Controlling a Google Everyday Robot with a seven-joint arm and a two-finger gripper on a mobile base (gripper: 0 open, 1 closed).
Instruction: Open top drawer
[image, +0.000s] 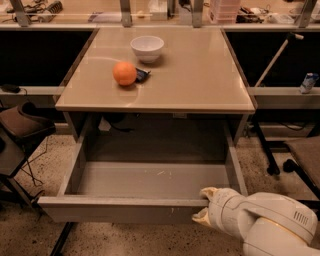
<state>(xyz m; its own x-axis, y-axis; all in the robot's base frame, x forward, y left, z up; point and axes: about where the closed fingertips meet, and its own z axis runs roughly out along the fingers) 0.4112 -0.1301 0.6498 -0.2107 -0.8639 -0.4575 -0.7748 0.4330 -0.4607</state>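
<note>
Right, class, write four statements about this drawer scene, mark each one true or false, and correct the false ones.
1. The top drawer is pulled out from under the table. True.
2. The orange lies inside the drawer. False: it sits on the tabletop.
3. The end effector is at the right end of the drawer's front panel. True.
4. The white bowl is stacked on the orange. False: it stands on the tabletop behind the orange, apart from it.

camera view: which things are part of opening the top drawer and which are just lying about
Job: top drawer, pulled out; gripper, clasping its front panel at the right.
Lying about: orange, white bowl, small dark item, all on the tabletop.
</note>
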